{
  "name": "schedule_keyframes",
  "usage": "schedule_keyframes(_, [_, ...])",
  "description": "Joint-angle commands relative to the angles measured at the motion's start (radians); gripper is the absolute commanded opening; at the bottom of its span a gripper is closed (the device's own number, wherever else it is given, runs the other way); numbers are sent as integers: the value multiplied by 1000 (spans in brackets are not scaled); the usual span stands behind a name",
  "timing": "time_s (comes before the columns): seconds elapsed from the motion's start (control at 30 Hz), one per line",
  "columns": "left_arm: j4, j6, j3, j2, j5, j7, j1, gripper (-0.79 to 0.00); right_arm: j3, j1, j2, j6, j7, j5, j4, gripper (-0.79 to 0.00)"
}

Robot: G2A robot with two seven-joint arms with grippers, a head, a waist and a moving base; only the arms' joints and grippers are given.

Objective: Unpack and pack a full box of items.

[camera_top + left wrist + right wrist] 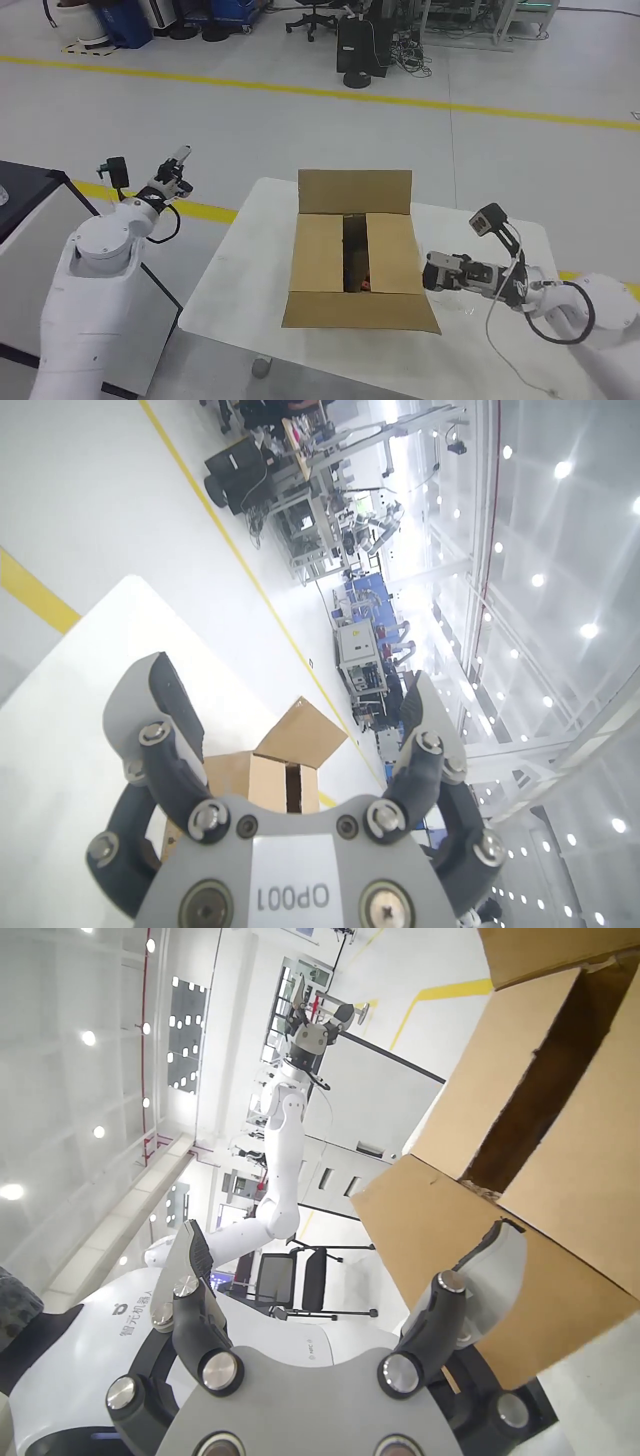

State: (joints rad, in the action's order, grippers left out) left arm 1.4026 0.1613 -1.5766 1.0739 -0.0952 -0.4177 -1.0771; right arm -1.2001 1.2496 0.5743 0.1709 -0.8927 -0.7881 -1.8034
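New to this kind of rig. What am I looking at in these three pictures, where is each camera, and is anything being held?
This is a two-armed robot at a white table. The top view looks down from a camera above its arms; the other two come from cameras on its wrists, each showing its own gripper up close. On the table stands a brown cardboard box, its two side flaps folded in with a gap between. The left gripper is raised off to the table's side, open and empty. The right gripper sits low beside the box, also open, holding nothing.
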Motion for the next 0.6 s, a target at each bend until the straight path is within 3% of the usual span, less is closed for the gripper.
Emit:
schedule_keyframes(0.0, [-22,-30,-13,-2,13,22,10,0,80,-91,30,-31,-8,-27,44,0])
schedule_keyframes(0.3, [-54,-162,-19,-4,20,5,43,0,409,-414,189,-130,11,-12,290,0])
schedule_keyframes(0.57, [-62,-218,5,-6,48,-69,58,0,562,-574,305,-125,25,47,451,0])
